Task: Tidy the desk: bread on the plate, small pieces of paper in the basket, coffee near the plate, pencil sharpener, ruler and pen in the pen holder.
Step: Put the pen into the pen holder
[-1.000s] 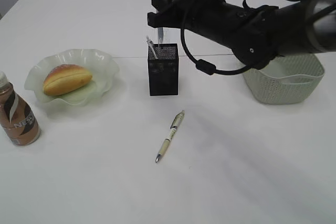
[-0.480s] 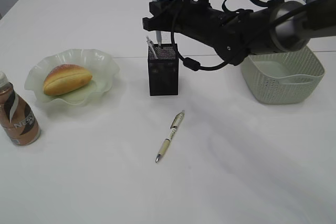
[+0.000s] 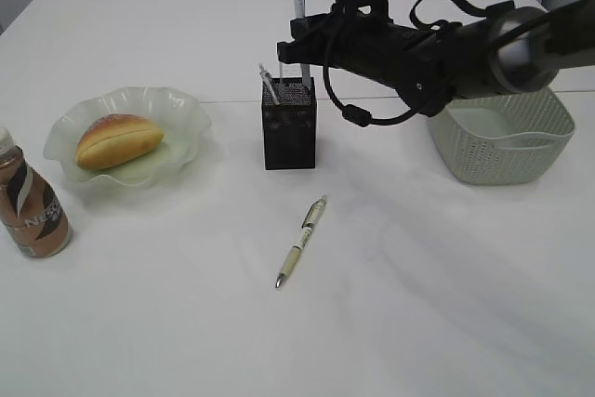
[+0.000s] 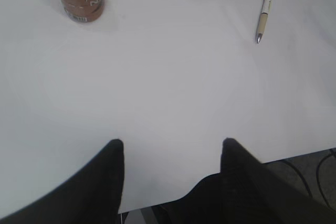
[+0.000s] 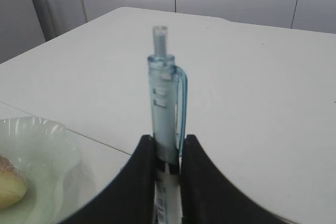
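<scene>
Over the last second the right arm had swung its load sideways: the right pincer (image 3: 301, 42), which a moment earlier hung over the left rear corner of the pen holder (image 3: 289, 124), had shifted toward the holder's right side, and the clear blue pen (image 5: 165, 108) it carried stood upright with its lower end just at the mesh rim. In the right wrist view the two dark fingers (image 5: 137, 182) were nearly closed, pinching the pen's barrel between them with the clicker end up. That shift read as a correction of aim, so that the tip would drop inside the cup rather than catch on its edge or on the slim item (image 3: 269, 84) already leaning out of the left corner; whether the tip was already below the rim could not be told. The left pincer (image 4: 170, 148) hovered high over the near edge of the bench (image 3: 446, 304), its fingers spread fairly wide and holding nothing. The bread (image 3: 118, 140) lay on the plate (image 3: 181, 109), the coffee (image 3: 32, 200) stood close to the plate's left front, and the basket (image 3: 507, 151) sat to the right, its contents not discernible. A second, cream-coloured pen (image 3: 301, 240) lay on the bench in front of the holder, so by my judgement one more pick remained once this pen was released.
</scene>
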